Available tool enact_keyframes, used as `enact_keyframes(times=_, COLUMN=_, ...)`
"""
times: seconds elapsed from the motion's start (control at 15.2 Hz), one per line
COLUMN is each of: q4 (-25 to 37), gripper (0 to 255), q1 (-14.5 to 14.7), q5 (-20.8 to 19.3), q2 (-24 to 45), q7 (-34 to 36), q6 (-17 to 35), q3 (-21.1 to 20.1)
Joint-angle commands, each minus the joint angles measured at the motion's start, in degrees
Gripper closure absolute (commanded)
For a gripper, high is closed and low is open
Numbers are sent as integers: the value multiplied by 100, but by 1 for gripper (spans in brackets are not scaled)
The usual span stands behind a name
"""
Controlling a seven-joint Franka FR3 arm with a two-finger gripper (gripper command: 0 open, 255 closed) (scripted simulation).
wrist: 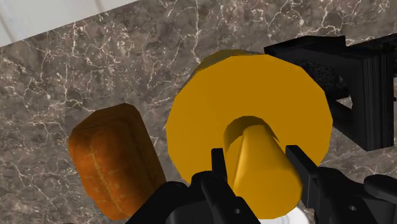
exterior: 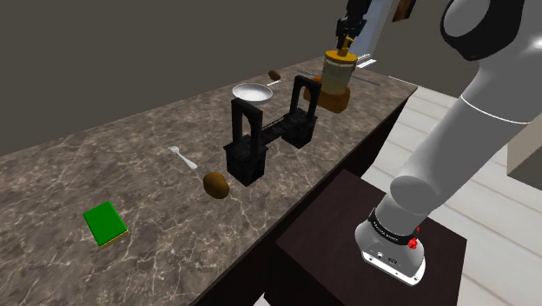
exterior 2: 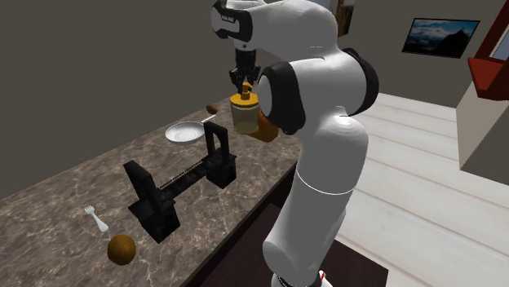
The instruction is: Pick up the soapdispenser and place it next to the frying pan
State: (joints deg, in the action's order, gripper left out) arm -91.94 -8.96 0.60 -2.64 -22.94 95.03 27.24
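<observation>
My gripper (exterior: 346, 42) (exterior 2: 242, 84) (wrist: 257, 159) is shut on the pump head of the soap dispenser (exterior: 337, 71) (exterior 2: 245, 114) (wrist: 210, 121), a yellow bottle with an amber top. The bottle hangs upright from the fingers, a little above the marble counter. The frying pan (exterior: 252, 92) (exterior 2: 184, 132), pale and round with a white handle, lies farther in on the counter, beyond the black rack. An orange-brown loaf (exterior: 333, 101) (wrist: 114, 159) rests on the counter just beside and below the bottle.
A black two-post rack (exterior: 269, 130) (exterior 2: 175, 183) (wrist: 356, 83) stands on the counter. A brown round fruit (exterior: 216, 184) (exterior 2: 121, 249), a white fork (exterior: 182, 157) (exterior 2: 95, 218) and a green block (exterior: 105, 223) lie along the counter. The dark stand (exterior: 347, 252) sits beside the counter edge.
</observation>
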Motion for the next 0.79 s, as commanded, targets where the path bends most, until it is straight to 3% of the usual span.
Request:
enact_keyframes(times=0.0, q4=222, gripper=255, q1=-4, q5=188, q2=399, q7=-33, q6=142, q3=24)
enact_keyframes(times=0.4, q4=980, gripper=255, q1=-99, q5=718, q2=1565, q7=-70, q6=424, q3=-23)
enact_keyframes(times=0.73, q4=1960, gripper=255, q1=-298, q5=1146, q2=2655, q7=-46, q6=454, q3=-144)
